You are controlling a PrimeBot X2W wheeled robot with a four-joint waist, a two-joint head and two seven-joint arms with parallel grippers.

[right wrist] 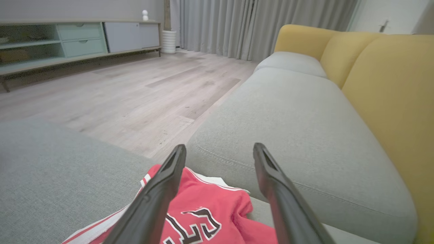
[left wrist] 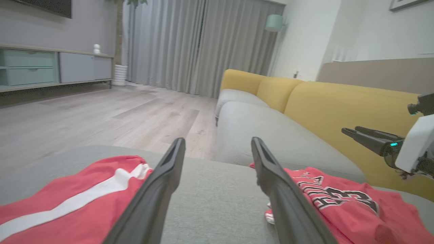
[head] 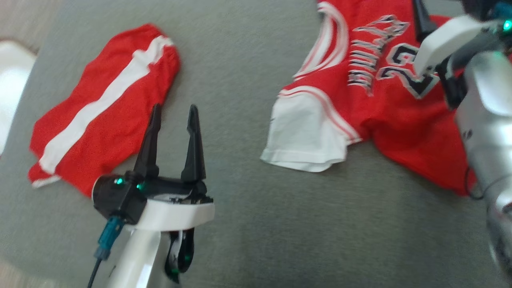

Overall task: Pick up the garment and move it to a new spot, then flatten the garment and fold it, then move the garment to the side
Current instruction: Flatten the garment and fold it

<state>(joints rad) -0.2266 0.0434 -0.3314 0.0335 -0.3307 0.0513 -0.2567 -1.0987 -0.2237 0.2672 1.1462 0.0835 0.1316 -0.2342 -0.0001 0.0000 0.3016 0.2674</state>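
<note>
Head view: a red jersey [head: 400, 120] with a white sleeve lies bunched up on the right side of the grey cushion [head: 256, 240], toward its far edge. Red shorts [head: 104, 120] with a white stripe lie by the cushion's left edge, well apart from the jersey. The left tool [head: 174, 110] sits between them, nearer the shorts. It is wide open and holds nothing. The right tool [head: 423, 19] is over the jersey. One dark finger shows, so its opening cannot be told here.

Left wrist view: the left tool [left wrist: 217, 142] is wide open, with bare cushion [left wrist: 210, 203] between its fingers. The shorts [left wrist: 67, 203] lie on one side and the jersey [left wrist: 356, 210] on the other. The right tool [left wrist: 351, 129] hangs up above the jersey, in front of a yellow sofa [left wrist: 325, 108].

Right wrist view: the right tool [right wrist: 219, 149] is wide open and empty. The jersey [right wrist: 210, 203] lies below it, at the cushion's edge next to the sofa [right wrist: 390, 84].
</note>
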